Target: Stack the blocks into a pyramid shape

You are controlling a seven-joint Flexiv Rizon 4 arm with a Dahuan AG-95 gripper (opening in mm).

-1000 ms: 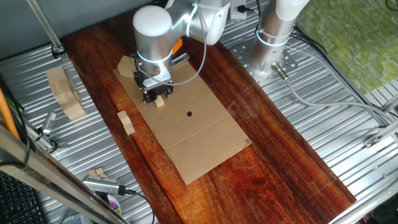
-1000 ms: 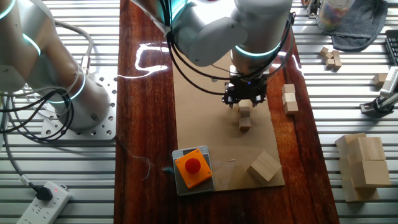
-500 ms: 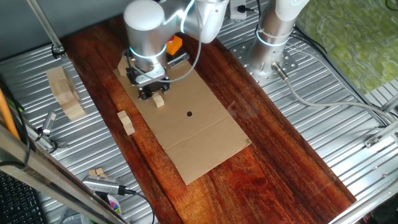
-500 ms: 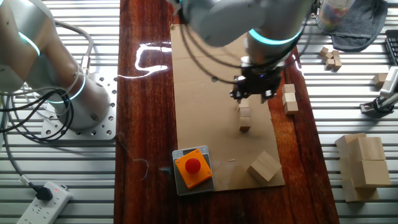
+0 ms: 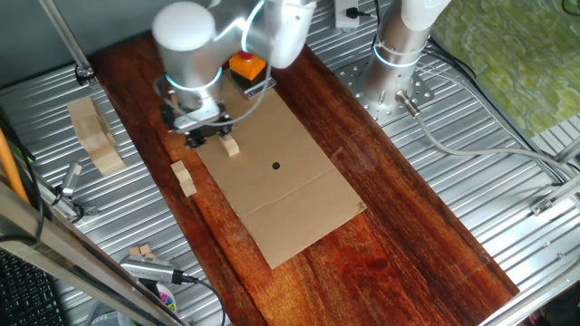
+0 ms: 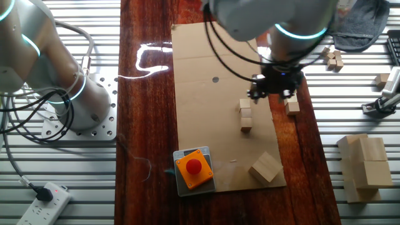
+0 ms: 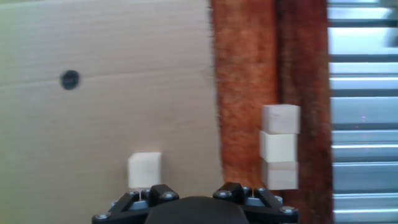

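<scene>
Pincer [image 6: 273,94] is hanging over the edge of the cardboard sheet [image 6: 206,81], where the sheet meets the dark wooden worktop [image 6: 147,125]. Its jaws are parted; nothing is showing between them.

Blocks: two blocks on the cardboard [image 6: 245,116] are sitting touching, one behind the other, just beside the pincer on the side toward the sheet's middle. From the one fixed view they are reading as a single pale piece [image 5: 232,148] beside the pincer [image 5: 207,136].

A row of blocks on the wood strip [image 6: 291,100] is lying off the cardboard, just beside the pincer on its other side. The hand view is showing three blocks in that row [image 7: 279,147], touching end to end, with one cardboard block [image 7: 144,170] across the sheet edge from them.

A black dot [image 7: 69,79] is marking the cardboard, well apart from the blocks.
</scene>
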